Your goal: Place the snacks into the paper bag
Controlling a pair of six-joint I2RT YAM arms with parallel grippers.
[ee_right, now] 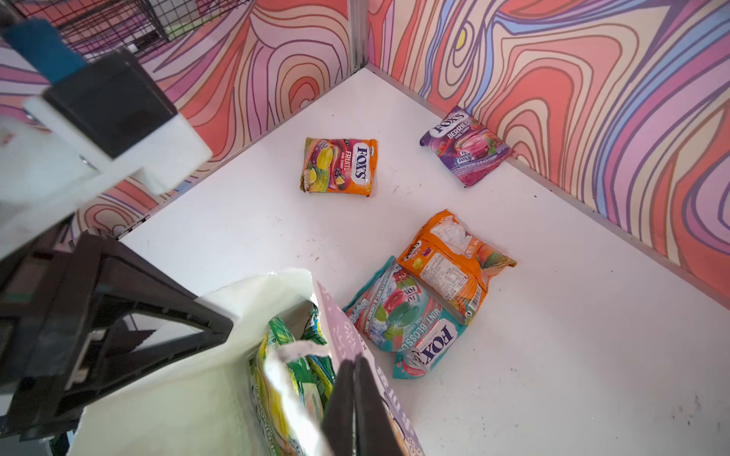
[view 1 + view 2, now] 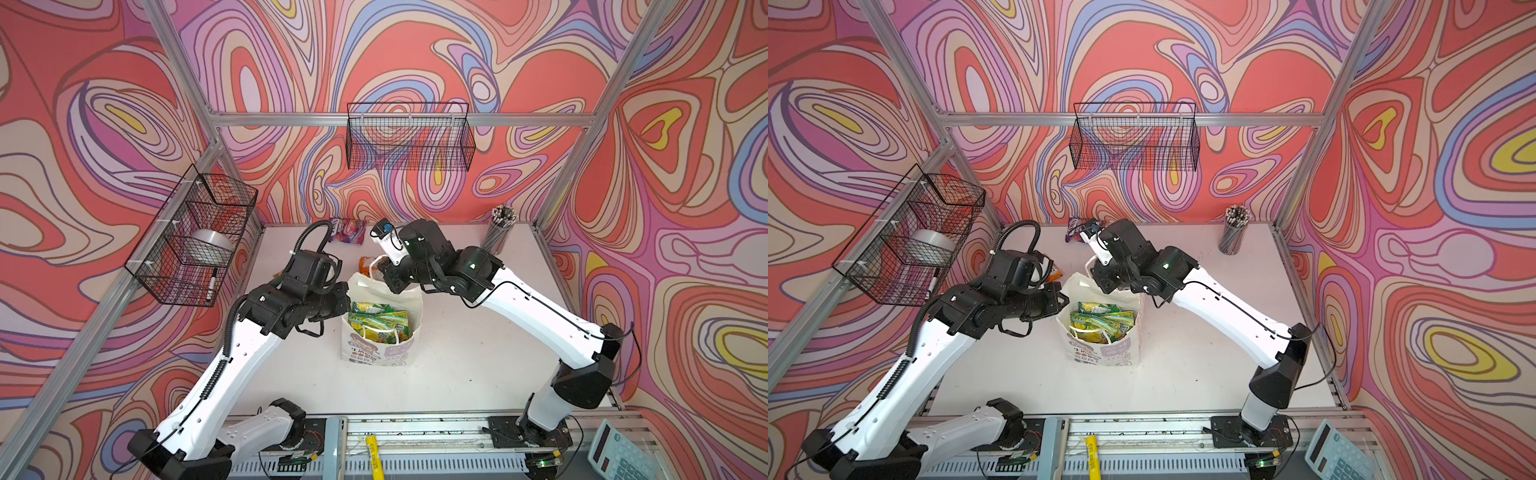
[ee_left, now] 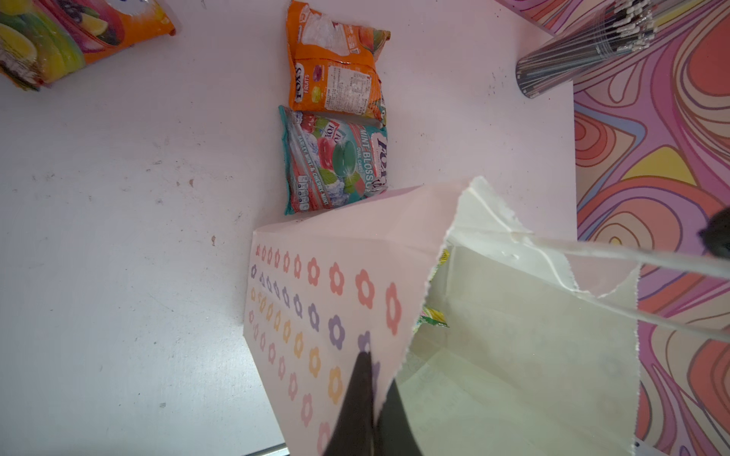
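The white tabletop [image 2: 478,353] fills the lower middle of both top views. The task looks about half done: some packets are in the bag and four lie outside. I judge that the step in hand is to hold the mouth of the bag open, not to carry a snack.

The left arm [image 2: 232,353] rises from the lower left of the frame and bends toward the centre. The right arm [image 2: 540,320] comes from the lower right, and its wrist turns down over the far rim of the bag.

Between them, at the centre, the upright white paper bag with cord handles [image 2: 382,349] stands on the table. The green and yellow glossy packets [image 2: 380,318] lie inside it.

In the right wrist view, the orange "FOX'S Fruits" packet [image 1: 339,165] lies at the upper middle. The purple "Berries" packet [image 1: 466,146] lies against the wall at the upper right. The orange packet with its back side up [image 1: 450,268] touches the teal "Mint Blossom" packet [image 1: 403,323], which is just beside the bag.

The left gripper [image 3: 375,375] has its fingers together on the flower-printed side wall of the bag. The right gripper [image 1: 354,363] also has its fingers together, and it seems to pinch the rim of the lilac-printed wall. Neither holds a snack.

For the next move, one gripper must let go of the paper and reach for the teal packet, the nearest one, while the other holds the mouth open. The packet is flat and glossy, so I think the fingers should take it at an edge.
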